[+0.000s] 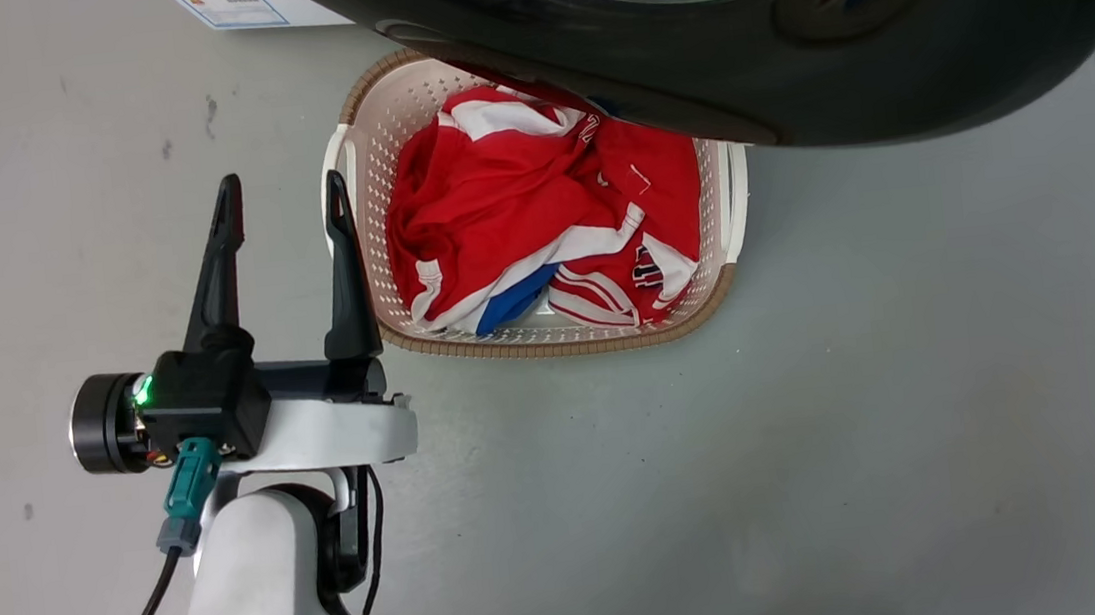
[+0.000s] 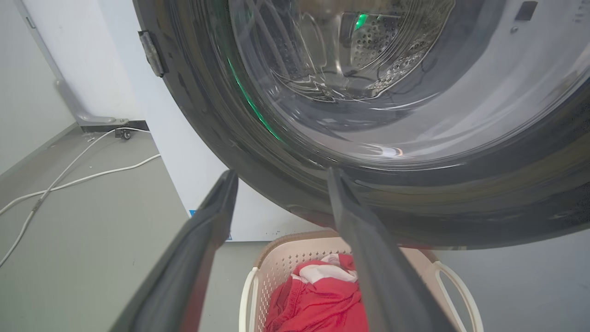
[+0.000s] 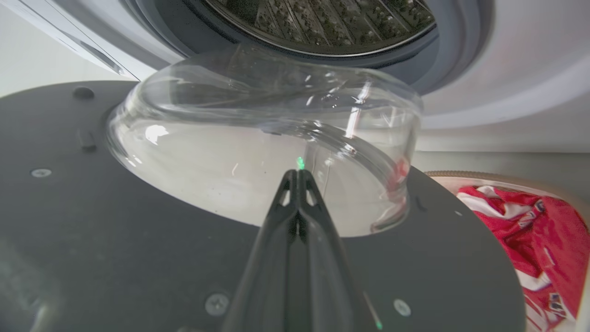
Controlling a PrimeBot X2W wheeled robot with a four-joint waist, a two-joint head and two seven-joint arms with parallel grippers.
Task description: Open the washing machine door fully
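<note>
The washing machine door (image 1: 886, 64), with its wide glossy black rim and clear glass centre, hangs across the top of the head view. It stands swung away from the machine. In the right wrist view I look at the door's inner face (image 3: 92, 207) and its domed glass bowl (image 3: 230, 161), with the steel drum opening (image 3: 322, 23) beyond. My right gripper (image 3: 297, 173) is shut on nothing, tips at the bowl; whether they touch it I cannot tell. My left gripper (image 1: 283, 187) is open and empty, left of the door. In the left wrist view it (image 2: 282, 173) points at the door's lower outer rim (image 2: 276, 152).
A beige laundry basket (image 1: 551, 345) with red, white and blue clothes (image 1: 538, 208) sits on the grey floor under the door, just right of my left fingers. The white machine body (image 2: 193, 161) is behind. White cables (image 2: 69, 182) lie on the floor to its left.
</note>
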